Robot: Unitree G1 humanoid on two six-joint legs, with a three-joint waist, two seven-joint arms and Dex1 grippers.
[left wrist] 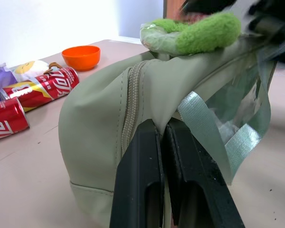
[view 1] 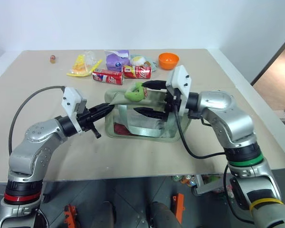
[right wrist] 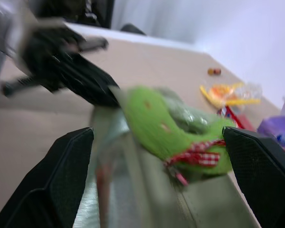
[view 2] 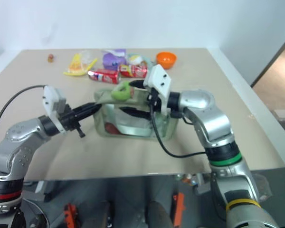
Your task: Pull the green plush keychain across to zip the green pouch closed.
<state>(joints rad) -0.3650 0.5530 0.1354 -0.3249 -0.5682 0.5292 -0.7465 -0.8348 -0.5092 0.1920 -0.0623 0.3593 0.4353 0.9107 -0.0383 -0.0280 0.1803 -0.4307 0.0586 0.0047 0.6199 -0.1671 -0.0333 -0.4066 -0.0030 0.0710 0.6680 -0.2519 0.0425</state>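
From the left eye view, your boxy sage-green fabric pouch with clear window sides (view 1: 141,118) sits mid-tabletop (view 1: 47,109), its long axis running left to right. The fuzzy lime-green plush keychain (view 1: 135,91) perches on the pouch's top, toward the far left of the zipper line. Your right hand (view 1: 148,98) is the nearer one: it comes in level from the right, jaws spread wide, one black finger above at the charm, the other lower against the window side. The keychain lies just left of that hand.

The right eye view tells the same story: your left hand (view 2: 96,109) pinches the pouch's left end, fingers closed on the fabric, anchoring it.

In the left wrist view, the two black fingers (left wrist: 142,175) are clamped tight on the pouch's end beside the zipper seam, with the charm lying lengthwise on top beyond.

In the right wrist view, the keychain sits squarely between your open fingers (right wrist: 66,175), its long axis running away from the hand toward the anchored end, red checked ribbon at the near tip. I'd judge the pull must run back along the zipper, toward the right.
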